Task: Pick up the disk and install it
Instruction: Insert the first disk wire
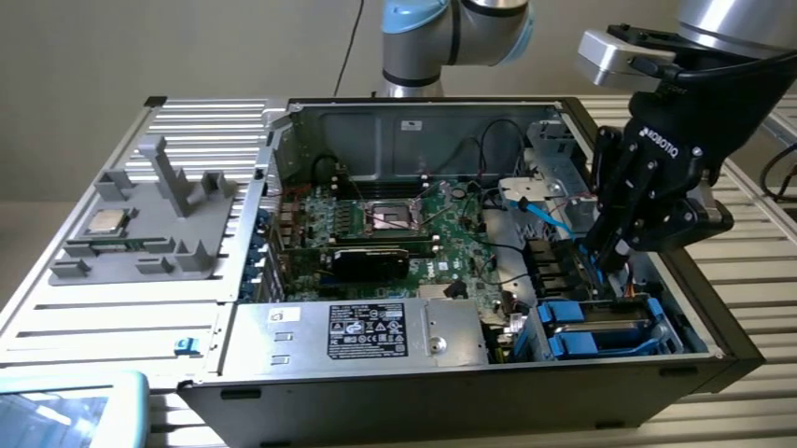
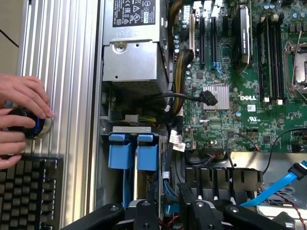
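At the right of the exterior frame, the gripper (image 1: 598,264) is angled down into the case (image 1: 697,359); jaws are part open. The disk (image 2: 133,152) is seated in the bay, partly hidden.

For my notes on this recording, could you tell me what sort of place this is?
Probably a robotics lab bench for PC assembly: an opened computer case with its motherboard exposed lies on a slatted metal table, and a person's hand works a controller beside a keyboard.
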You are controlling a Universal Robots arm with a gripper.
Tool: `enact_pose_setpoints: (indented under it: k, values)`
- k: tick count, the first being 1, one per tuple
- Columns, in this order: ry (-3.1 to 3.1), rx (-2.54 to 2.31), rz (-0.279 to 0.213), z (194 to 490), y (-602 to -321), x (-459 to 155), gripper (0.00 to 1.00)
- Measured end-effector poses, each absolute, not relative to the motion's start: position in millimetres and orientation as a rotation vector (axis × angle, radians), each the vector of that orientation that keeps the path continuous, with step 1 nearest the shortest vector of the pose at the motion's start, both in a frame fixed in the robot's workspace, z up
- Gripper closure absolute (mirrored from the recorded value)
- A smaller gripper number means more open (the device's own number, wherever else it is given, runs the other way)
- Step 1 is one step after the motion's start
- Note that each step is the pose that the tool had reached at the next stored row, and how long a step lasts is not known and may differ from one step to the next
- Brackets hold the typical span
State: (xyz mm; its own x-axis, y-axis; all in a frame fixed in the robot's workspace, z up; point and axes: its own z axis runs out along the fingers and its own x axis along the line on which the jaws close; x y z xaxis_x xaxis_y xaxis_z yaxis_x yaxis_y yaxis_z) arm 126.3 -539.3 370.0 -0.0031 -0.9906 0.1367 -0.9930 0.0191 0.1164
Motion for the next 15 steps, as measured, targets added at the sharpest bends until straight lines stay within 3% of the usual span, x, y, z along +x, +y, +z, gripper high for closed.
enact_pose_setpoints:
  k: [8,12,15]
  values:
    - [-2.110,2.078,0.019,365.8,-539.5,126.4,0.69]
    - [-2.112,2.077,0.017,365.4,-539.7,126.5,0.84]
    - [-2.113,2.078,0.015,365.3,-540.1,126.6,0.84]
